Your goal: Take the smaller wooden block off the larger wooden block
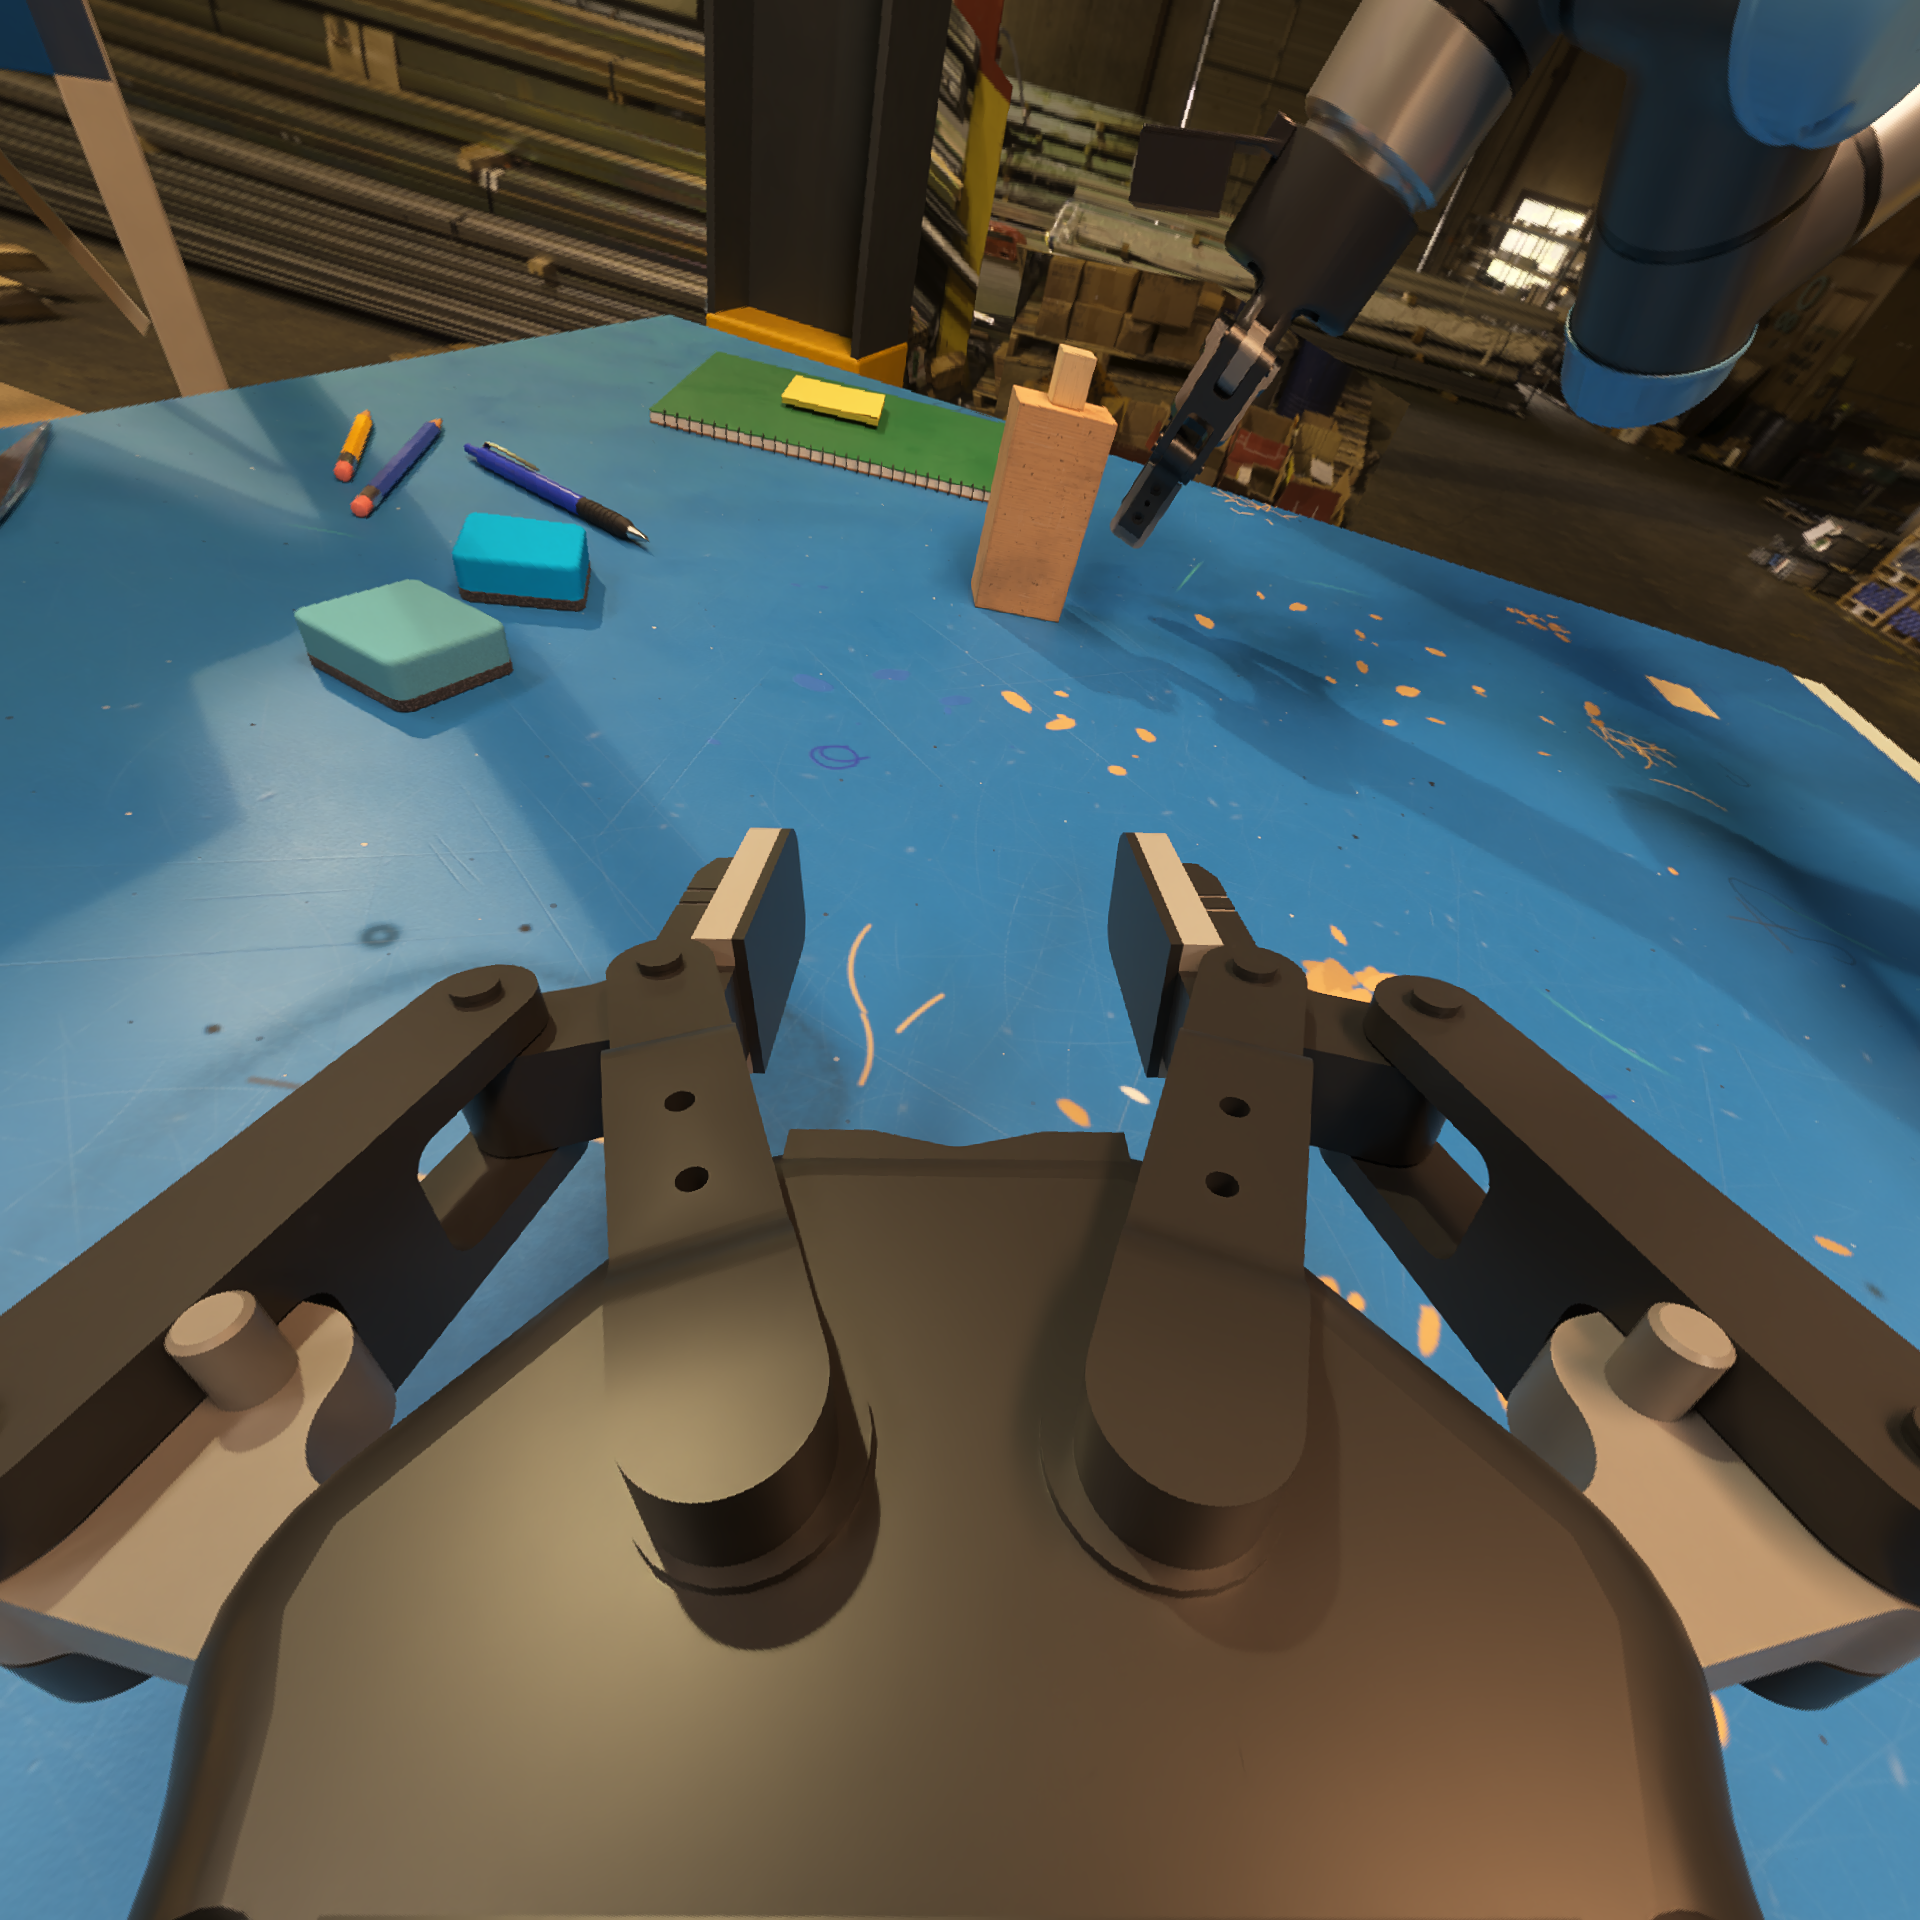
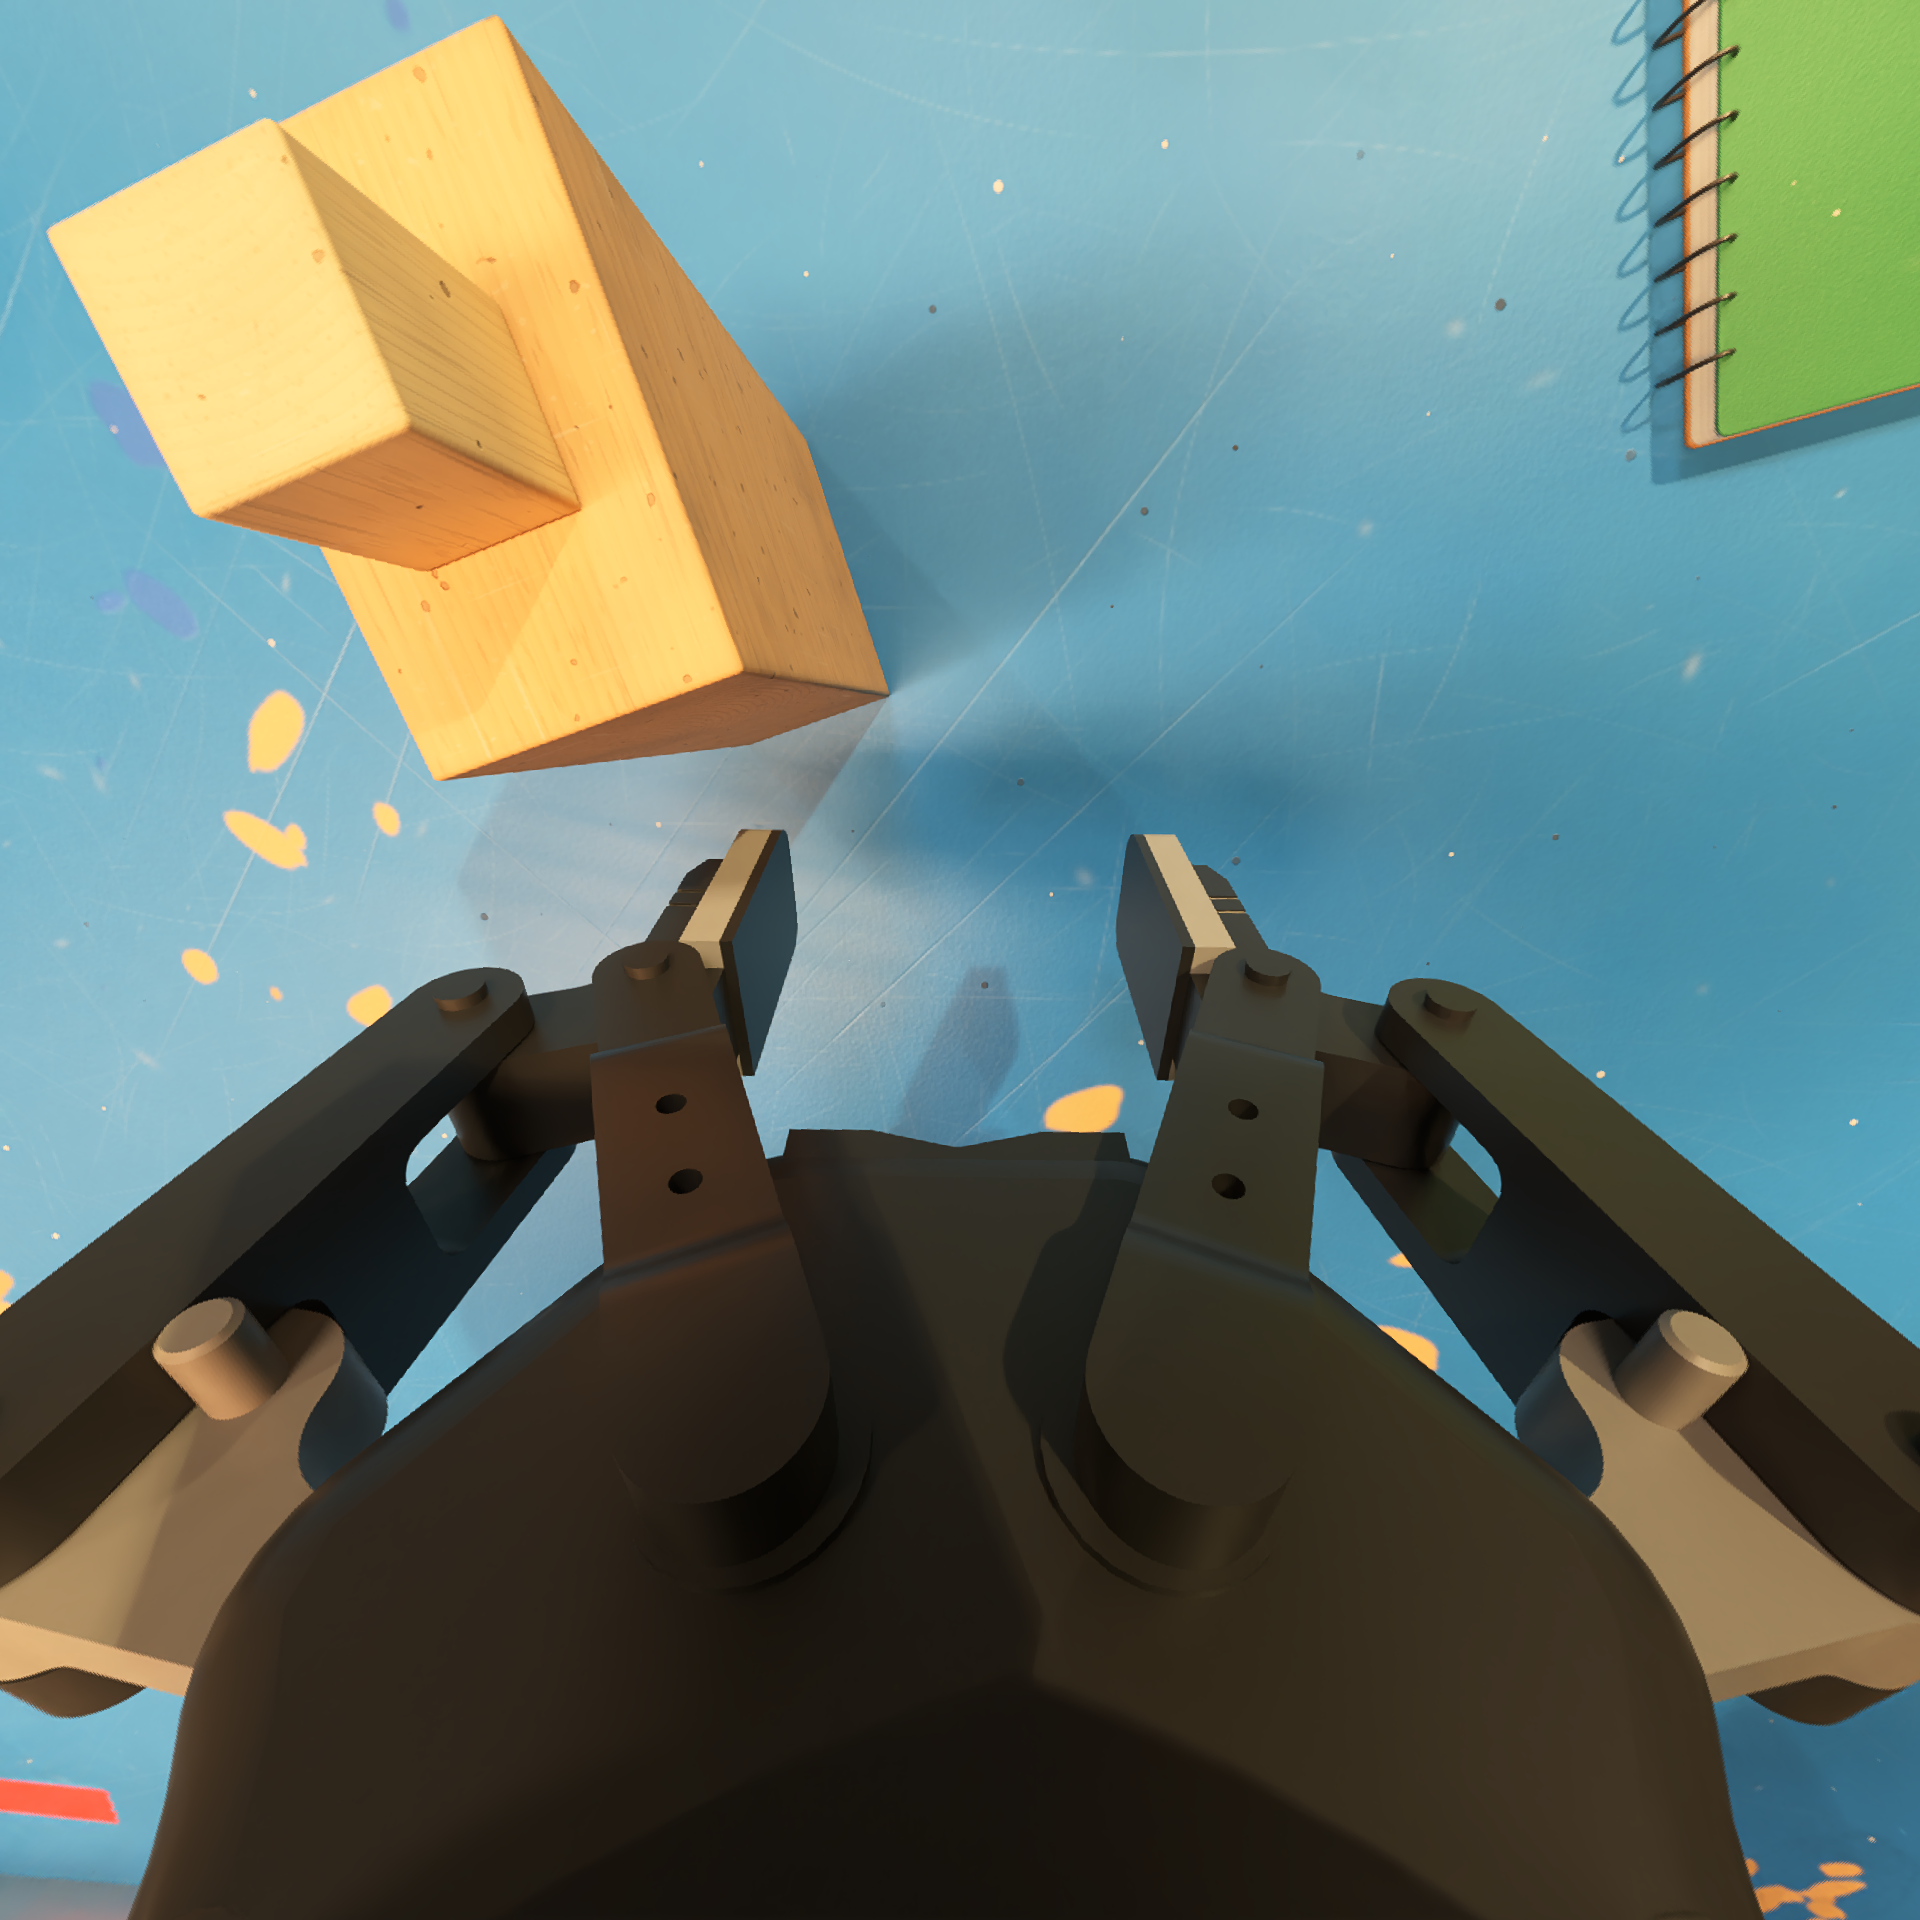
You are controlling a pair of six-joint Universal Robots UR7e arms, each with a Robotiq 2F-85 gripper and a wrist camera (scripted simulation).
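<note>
Small pale wooden block (image 2: 301, 332) stands atop the tall tan wooden block (image 2: 665, 499), at 10 o'clock from the right tool (image 2: 956, 935) (fingers apart, empty), poised for reaching it; left tool (image 1: 956, 935) waits apart over the blue table (image 1: 1351, 831)

Warm sidelight, soft shadows, wide-angle edge distortion

above stack: smaller wooden block (image 2: 301, 332) has open air on top, still on larger wooden block (image 2: 623, 468)
right side: right gripper (image 1: 1148, 509) hangs just beside it, spread wide
behind: green notebook (image 1: 831, 426) nearby
left: erasers (image 1: 520, 561), well apart
</note>
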